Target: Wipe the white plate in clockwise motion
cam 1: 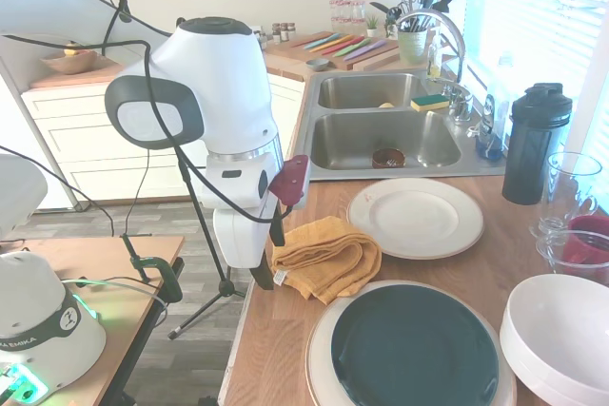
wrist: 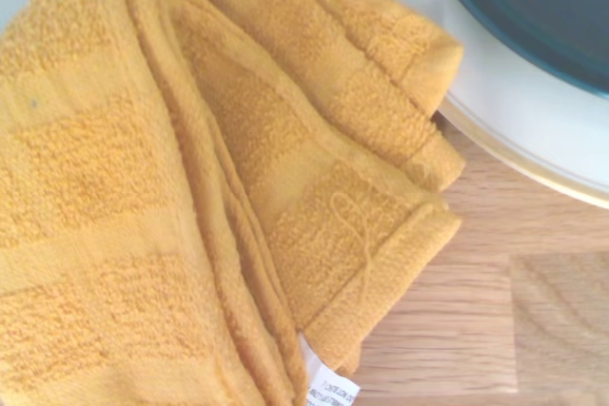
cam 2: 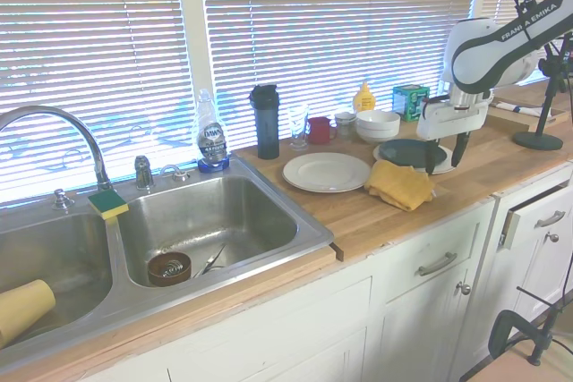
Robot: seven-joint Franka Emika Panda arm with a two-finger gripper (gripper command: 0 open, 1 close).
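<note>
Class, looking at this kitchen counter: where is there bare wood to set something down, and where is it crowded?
Free: counter between sink and yellow towel, before the white plate. Crowded: the window side, with shaker bottle, red mug, bowl and green-centred plate.

**Clearance on the table**

The white plate (cam 1: 416,217) lies open from above. A folded yellow towel (cam 1: 325,256) sits just beside its near-left edge, with the tool (cam 2: 445,151) above the towel. The green-centred plate (cam 1: 412,351) crowds the front. The black bottle (cam 1: 535,144), glasses (cam 1: 569,187) and bowl (cam 1: 561,335) block the right side. The sink (cam 1: 385,135) borders the back.
</note>
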